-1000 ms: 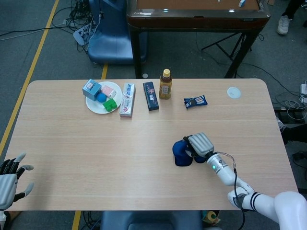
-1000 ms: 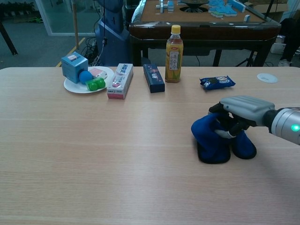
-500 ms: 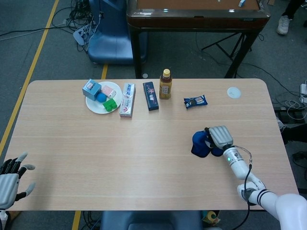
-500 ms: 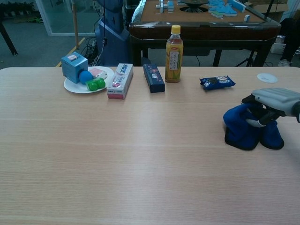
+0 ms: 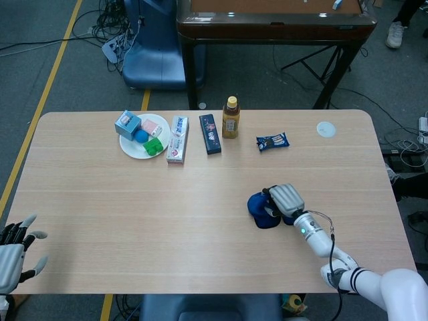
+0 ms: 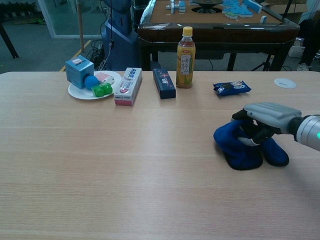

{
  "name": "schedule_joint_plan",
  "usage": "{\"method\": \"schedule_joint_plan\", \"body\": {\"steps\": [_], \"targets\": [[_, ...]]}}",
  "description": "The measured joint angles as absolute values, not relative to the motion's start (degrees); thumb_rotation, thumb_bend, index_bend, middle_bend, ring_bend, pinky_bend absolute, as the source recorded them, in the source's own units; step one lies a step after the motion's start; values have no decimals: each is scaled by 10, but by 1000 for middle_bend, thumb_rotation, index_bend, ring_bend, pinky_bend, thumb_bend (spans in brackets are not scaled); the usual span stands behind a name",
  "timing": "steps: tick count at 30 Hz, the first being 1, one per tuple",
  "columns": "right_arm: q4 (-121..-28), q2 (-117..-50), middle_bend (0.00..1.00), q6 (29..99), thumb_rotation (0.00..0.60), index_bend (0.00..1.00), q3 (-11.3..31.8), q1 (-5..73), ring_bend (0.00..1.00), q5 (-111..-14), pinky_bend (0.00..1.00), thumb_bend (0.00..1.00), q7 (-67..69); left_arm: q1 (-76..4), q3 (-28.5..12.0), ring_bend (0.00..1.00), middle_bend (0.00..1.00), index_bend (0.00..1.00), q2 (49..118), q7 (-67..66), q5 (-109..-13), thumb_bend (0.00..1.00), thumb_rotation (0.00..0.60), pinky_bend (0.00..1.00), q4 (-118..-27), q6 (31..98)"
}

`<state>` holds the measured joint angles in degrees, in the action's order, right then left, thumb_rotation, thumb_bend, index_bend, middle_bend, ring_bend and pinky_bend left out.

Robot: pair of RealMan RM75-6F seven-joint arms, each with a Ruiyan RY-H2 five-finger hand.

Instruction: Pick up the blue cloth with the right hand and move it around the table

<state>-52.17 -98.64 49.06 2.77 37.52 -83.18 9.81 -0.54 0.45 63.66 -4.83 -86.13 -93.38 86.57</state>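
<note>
The blue cloth lies bunched on the wooden table, right of centre. My right hand grips its top, fingers curled into the folds, with the cloth's lower part touching the tabletop. My left hand hangs off the table's front left corner with its fingers spread and nothing in it; the chest view does not show it.
At the back stand a white plate with a blue box and small toys, a toothpaste box, a dark box, a tea bottle, a snack packet and a white disc.
My right hand dragged the cloth to the right across the table, then back to the left. It now sits between those two spots. The left hand stayed put.
</note>
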Motion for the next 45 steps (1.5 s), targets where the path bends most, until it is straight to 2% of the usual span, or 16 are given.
{"method": "schedule_joint_plan", "body": {"steps": [12,15,16,18,20,23,26,28,34,39,45], "targets": [[-702,-946,628,541,600,770,30,400,581,-886,714,678,60,-2,4,107,74,366,633,-44,-862,259,600,61,-933,871],[-731,-934,584,544,600,735,30,403,538,-888,691,652,30,-1,4,107,74,366,633,-43,-862,259,600,61,-932,872],[-737,-931,537,544,600,668,30,404,489,-886,641,615,22,-1,4,107,74,366,633,-43,-862,258,600,61,-931,872],[-751,-922,406,537,600,468,29,404,362,-879,484,490,4,-2,4,107,74,366,633,-43,-864,258,600,61,-931,872],[-763,-915,234,529,600,229,28,405,216,-871,311,303,-15,-2,4,107,74,366,634,-43,-864,258,600,61,-932,871],[-782,-904,63,525,600,19,30,404,75,-857,162,99,-46,-4,3,107,74,366,635,-45,-864,259,600,61,-933,868],[-808,-890,16,529,600,0,35,400,36,-844,125,22,-70,-5,3,107,74,366,635,-47,-864,259,600,61,-933,866],[-821,-880,13,536,600,0,38,397,33,-839,125,7,-80,-6,2,107,74,366,635,-48,-863,259,600,61,-934,865],[-857,-843,60,563,600,0,43,384,32,-833,124,7,-100,-11,-3,107,74,366,635,-48,-862,259,600,61,-934,863],[-880,-807,121,611,600,0,41,352,46,-827,126,68,-129,-16,-7,107,74,365,639,-43,-865,258,600,61,-927,862],[-905,-752,175,675,600,0,34,298,85,-812,127,71,-151,-23,-13,107,74,361,649,-37,-868,258,600,61,-913,862]]}}
